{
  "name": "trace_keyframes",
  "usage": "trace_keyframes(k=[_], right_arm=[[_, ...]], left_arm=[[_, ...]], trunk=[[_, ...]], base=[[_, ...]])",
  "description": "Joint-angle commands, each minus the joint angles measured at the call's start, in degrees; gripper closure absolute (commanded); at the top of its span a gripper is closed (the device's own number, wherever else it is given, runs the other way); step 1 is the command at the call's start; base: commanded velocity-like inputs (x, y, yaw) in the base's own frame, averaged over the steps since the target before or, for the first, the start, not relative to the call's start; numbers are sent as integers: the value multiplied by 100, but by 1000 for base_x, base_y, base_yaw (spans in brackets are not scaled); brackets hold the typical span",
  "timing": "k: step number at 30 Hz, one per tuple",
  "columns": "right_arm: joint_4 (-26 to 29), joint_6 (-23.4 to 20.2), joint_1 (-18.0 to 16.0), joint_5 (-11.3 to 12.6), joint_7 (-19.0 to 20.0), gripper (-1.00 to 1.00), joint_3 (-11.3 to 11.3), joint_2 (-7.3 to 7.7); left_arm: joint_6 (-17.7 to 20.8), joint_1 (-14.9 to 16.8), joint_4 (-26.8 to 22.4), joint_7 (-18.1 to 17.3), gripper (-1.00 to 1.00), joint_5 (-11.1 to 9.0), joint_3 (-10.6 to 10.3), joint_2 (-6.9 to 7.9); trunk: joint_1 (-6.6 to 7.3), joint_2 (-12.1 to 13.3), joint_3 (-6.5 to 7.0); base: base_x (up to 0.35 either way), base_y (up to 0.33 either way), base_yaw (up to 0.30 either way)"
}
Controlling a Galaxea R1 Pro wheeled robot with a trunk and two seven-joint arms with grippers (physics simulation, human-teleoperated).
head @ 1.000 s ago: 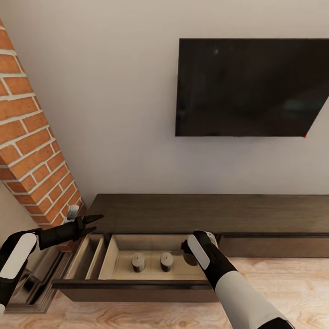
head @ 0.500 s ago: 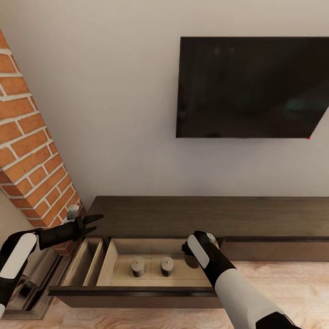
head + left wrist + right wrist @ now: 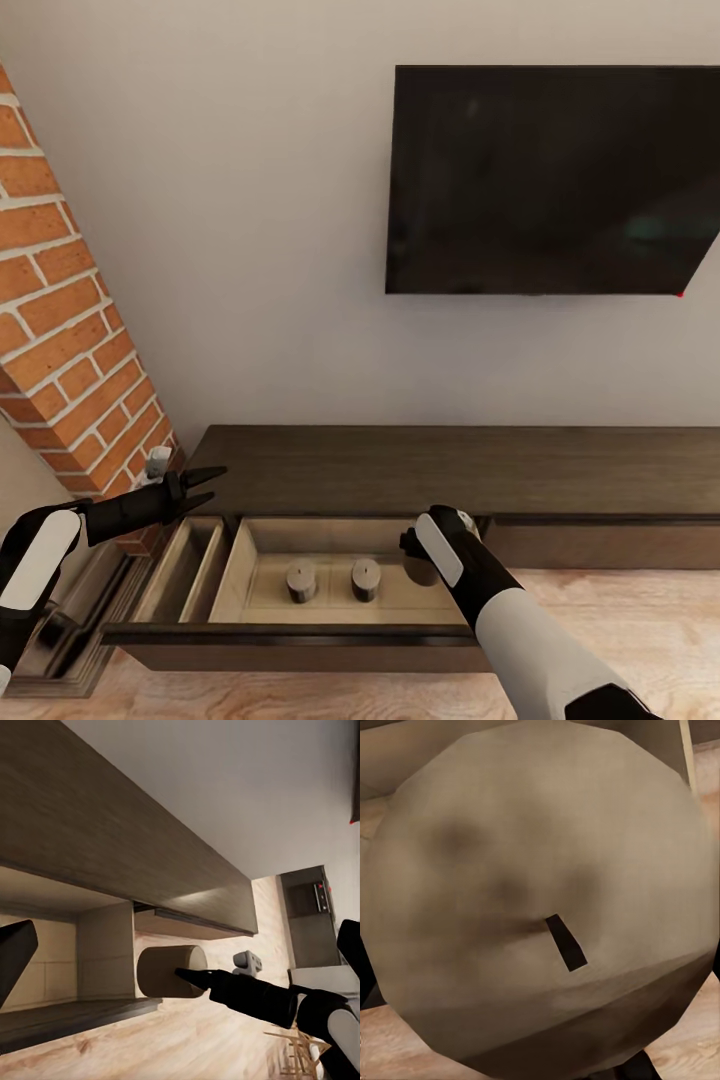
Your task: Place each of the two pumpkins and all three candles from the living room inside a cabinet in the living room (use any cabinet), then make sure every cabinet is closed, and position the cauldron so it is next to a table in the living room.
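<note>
Gripping the third candle (image 3: 540, 907), our right gripper (image 3: 425, 560) hangs over the open drawer (image 3: 300, 632) of the cabinet (image 3: 450, 470). The right wrist view looks straight onto the candle's wick end at very close range, and the left wrist view shows a black finger (image 3: 199, 979) laid against the candle's side, so we judge the jaws pinched on it, though the far finger is hidden. Just beside this gripper, toward our left arm and lower, two candles (image 3: 301, 580) already stand upright on the drawer floor, close together but apart. Bare drawer floor lies beneath the held candle.

Our left gripper (image 3: 205, 485) hovers with its fingers spread and nothing between them, above the narrow side compartment of the drawer and near the brick column (image 3: 70, 330). The television (image 3: 550, 180) hangs on the wall beyond the cabinet.

We take the step in hand to be stowing the last candle. The next move calls for lowering the right gripper until the candle's base meets the drawer floor, clear of the two standing candles, then parting the jaws and lifting straight out so nothing tips. No pumpkin lies in the visible part of the drawer, so we judge those remain to be stowed, and the drawer still needs pushing shut.
</note>
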State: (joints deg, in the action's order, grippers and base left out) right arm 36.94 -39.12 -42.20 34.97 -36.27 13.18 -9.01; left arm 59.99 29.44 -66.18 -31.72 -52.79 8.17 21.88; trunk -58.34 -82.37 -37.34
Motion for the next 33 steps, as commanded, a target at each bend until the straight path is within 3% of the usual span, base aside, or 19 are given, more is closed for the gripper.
trace_keyframes(k=[1, 33], right_arm=[[-9, -1, 0, -21, 33, 100, 7, 0], [-157, 14, -3, -14, 138, 100, -52, -8]], left_arm=[[1, 0, 0, 0, -100, -3, 0, 0], [1, 0, 0, -9, -100, -3, 0, 3]], trunk=[[-23, -42, -18], [-725, -1325, -593]], base=[[0, 0, 0], [0, 0, 0]])
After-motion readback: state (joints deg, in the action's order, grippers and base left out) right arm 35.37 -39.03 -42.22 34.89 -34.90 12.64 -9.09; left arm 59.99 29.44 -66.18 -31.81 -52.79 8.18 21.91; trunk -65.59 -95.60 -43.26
